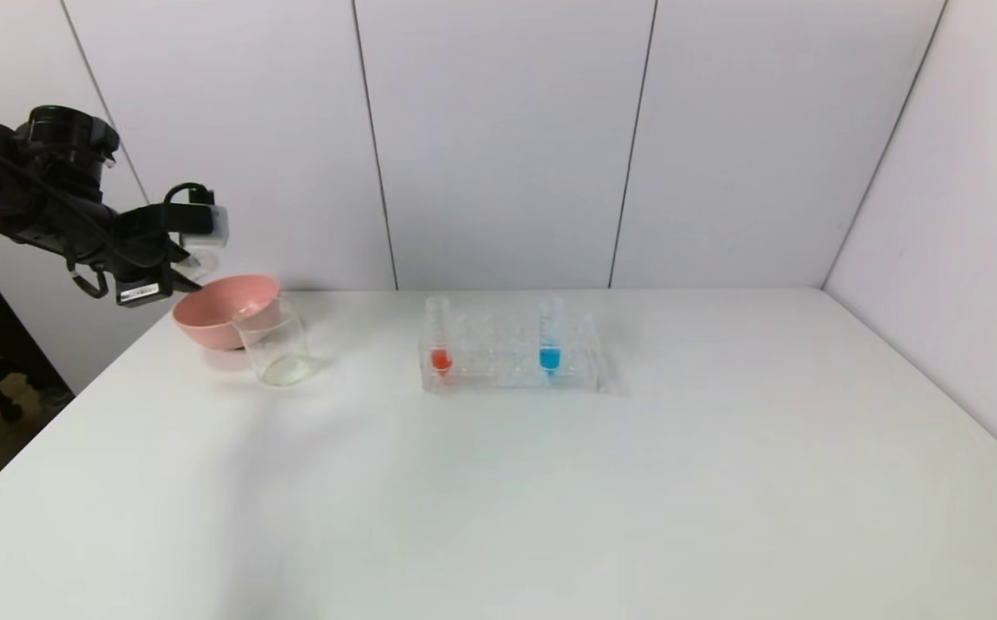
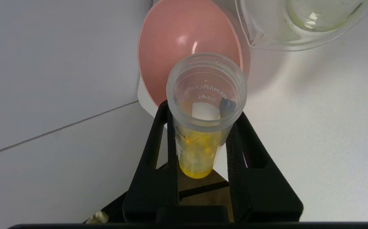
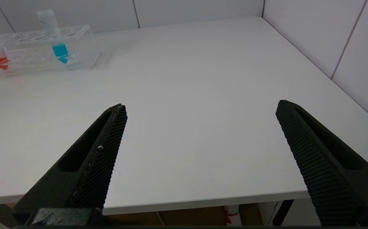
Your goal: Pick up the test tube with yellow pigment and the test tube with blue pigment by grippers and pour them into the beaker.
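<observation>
My left gripper (image 2: 203,112) is shut on the test tube with yellow pigment (image 2: 200,149). The tube's open mouth points toward the pink bowl (image 2: 184,38), and yellow liquid sits in its rounded end. In the head view the left gripper (image 1: 190,263) hangs above the far-left rim of that bowl (image 1: 219,310). The clear beaker (image 1: 279,349) stands just in front of and right of the bowl, and its rim (image 2: 298,35) lies off to the side of the tube mouth. The test tube with blue pigment (image 1: 549,344) stands upright in the rack (image 1: 507,366). My right gripper (image 3: 201,106) is open and holds nothing.
A tube with red-orange liquid (image 1: 440,340) stands at the left end of the clear rack (image 3: 28,57); the blue tube (image 3: 57,41) is toward its right end. The right gripper hovers over the table's near edge (image 3: 203,198). White walls close in the back and right.
</observation>
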